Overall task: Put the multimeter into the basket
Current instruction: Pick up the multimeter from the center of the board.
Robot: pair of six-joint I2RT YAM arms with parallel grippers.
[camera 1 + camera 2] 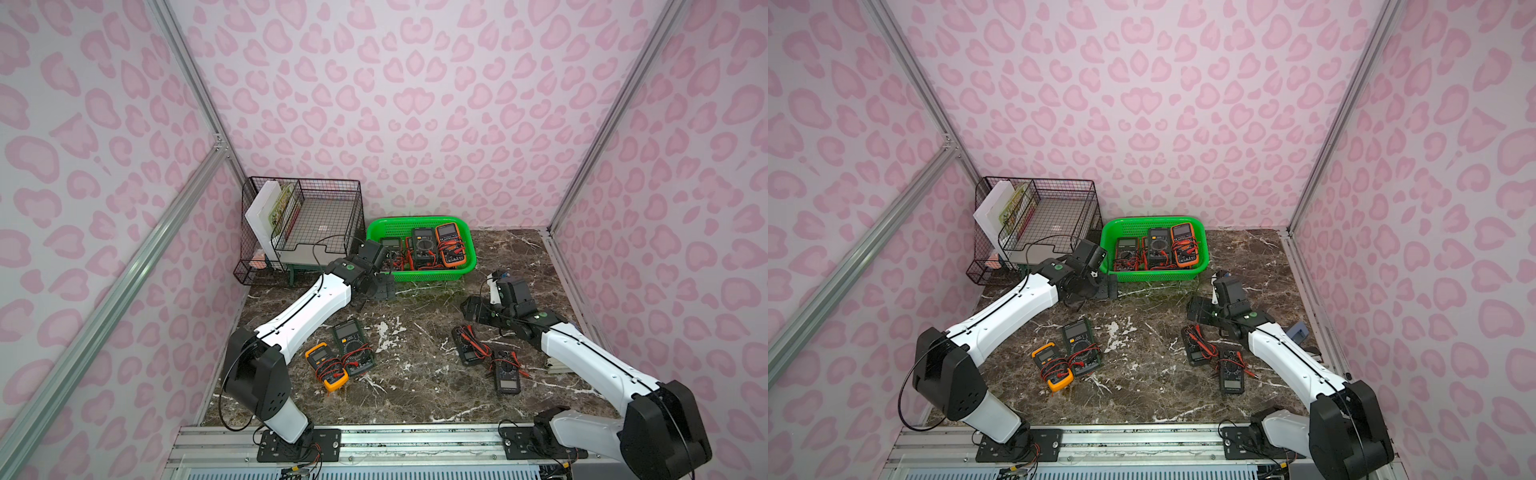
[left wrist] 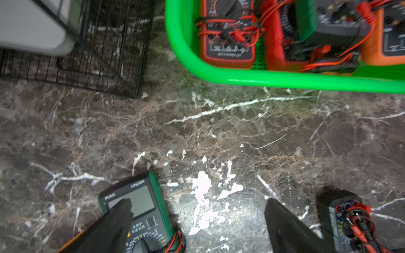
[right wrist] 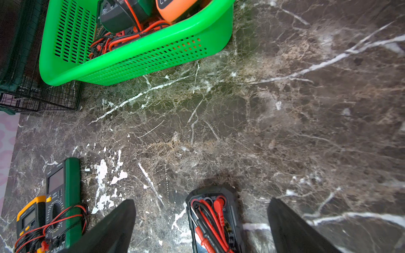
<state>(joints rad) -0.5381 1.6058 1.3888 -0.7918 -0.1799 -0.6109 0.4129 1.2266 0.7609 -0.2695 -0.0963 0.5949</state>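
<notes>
Beside the basket (image 1: 432, 274), our left gripper (image 2: 198, 201) gapes wide, empty; our right gripper (image 3: 201, 201), equally wide and empty, hangs by a black multimeter (image 3: 215, 221) lying on the table (image 3: 306, 109).

Left arm (image 1: 307, 311): white links, black joints; stretched forward from its base, wrist bent downward.
Left tool (image 1: 383, 289): jaws wide apart, nothing between them; left fingers (image 2: 118, 225) black and tapered.
Right arm (image 1: 582, 353): same build; stretched forward and inward.
Right tool (image 1: 471, 309): jaws wide apart, empty; right fingers (image 3: 114, 225) likewise spread.
</notes>
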